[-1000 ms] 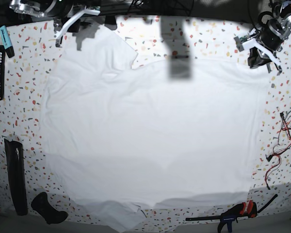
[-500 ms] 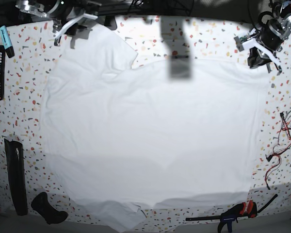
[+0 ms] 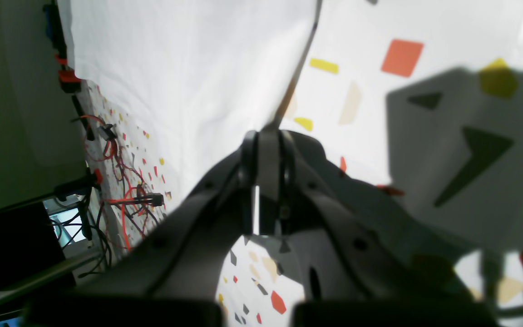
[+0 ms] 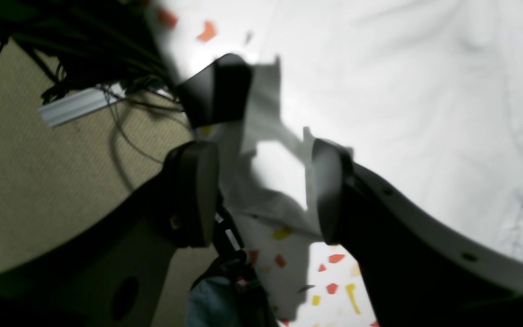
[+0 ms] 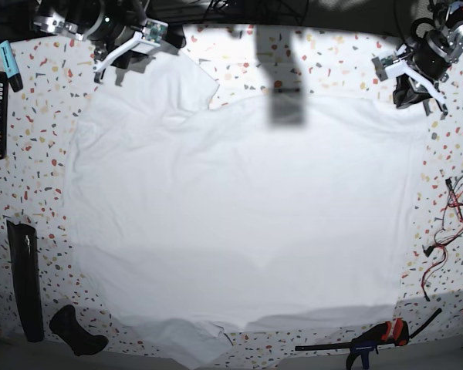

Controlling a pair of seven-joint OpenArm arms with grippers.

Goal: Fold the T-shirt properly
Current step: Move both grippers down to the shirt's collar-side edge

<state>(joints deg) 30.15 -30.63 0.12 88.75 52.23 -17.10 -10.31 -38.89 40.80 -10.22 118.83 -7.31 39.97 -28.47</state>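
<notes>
t-shirt (image 5: 239, 216) spread flat on table (image 5: 324, 62) for folding. right pincer (image 4: 261, 190) spread wide above sleeve; left pincer (image 3: 266, 159) pressed together, holding the shirt's edge.

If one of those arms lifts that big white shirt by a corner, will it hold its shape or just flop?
Probably flop: the shirt lies flat with soft wrinkles and one sleeve already folded over itself. It looks thin, so likely light. Pushed, it would more likely bunch up than slide whole across the speckled table.

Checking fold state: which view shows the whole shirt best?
Base view: the shirt lies spread flat, all edges visible. Left wrist shows only one edge strip; right wrist a blurry wrinkled patch past the open pincer.
</notes>
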